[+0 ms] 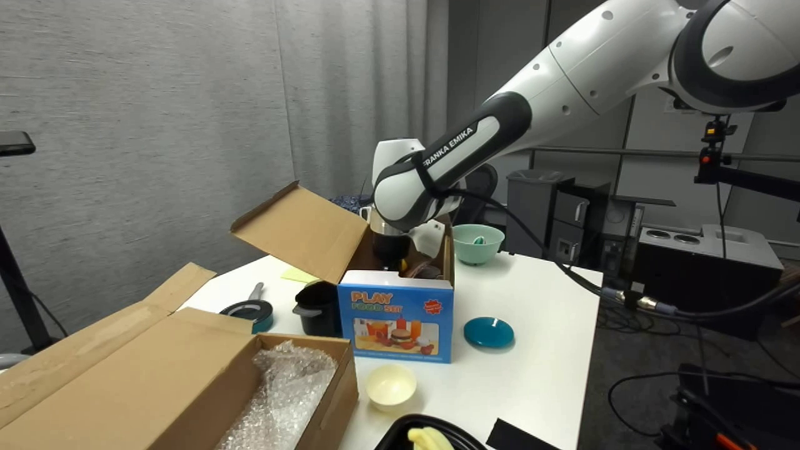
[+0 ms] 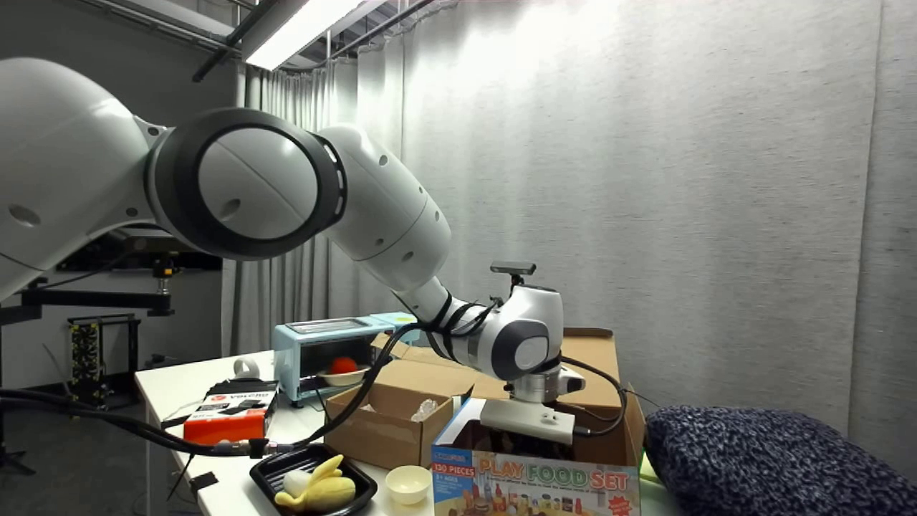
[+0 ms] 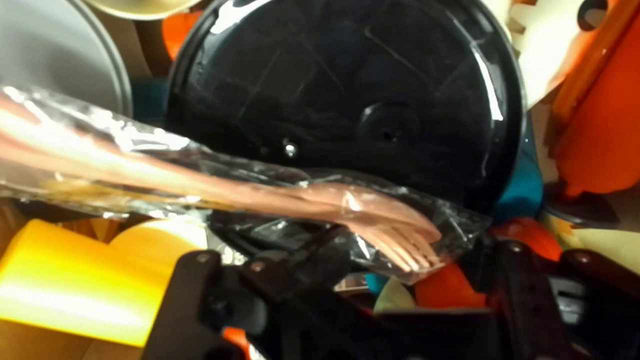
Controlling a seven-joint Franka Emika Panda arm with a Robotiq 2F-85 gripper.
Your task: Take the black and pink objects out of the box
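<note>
The open toy box printed "Play Food Set" (image 1: 395, 306) stands on the table, its brown flap raised; it also shows in an exterior view (image 2: 537, 480). My gripper (image 1: 390, 249) reaches down into it from above. In the wrist view a round, shiny black lid-like piece (image 3: 340, 85) lies inside. Pinkish cutlery (image 3: 280, 197) in a clear bag lies across its near edge. My gripper (image 3: 412, 245) is open, with the fork end of the bag over the gap between the fingers. Contact with the bag cannot be told. The fingertips are hidden by the box in an exterior view.
Around the black piece lie a yellow piece (image 3: 85, 290), a grey round piece (image 3: 55, 55) and orange pieces (image 3: 600, 120). Outside are a carton with bubble wrap (image 1: 281, 394), black pot (image 1: 319, 309), cream bowl (image 1: 390, 386), teal plate (image 1: 489, 332) and black tray (image 2: 269, 476).
</note>
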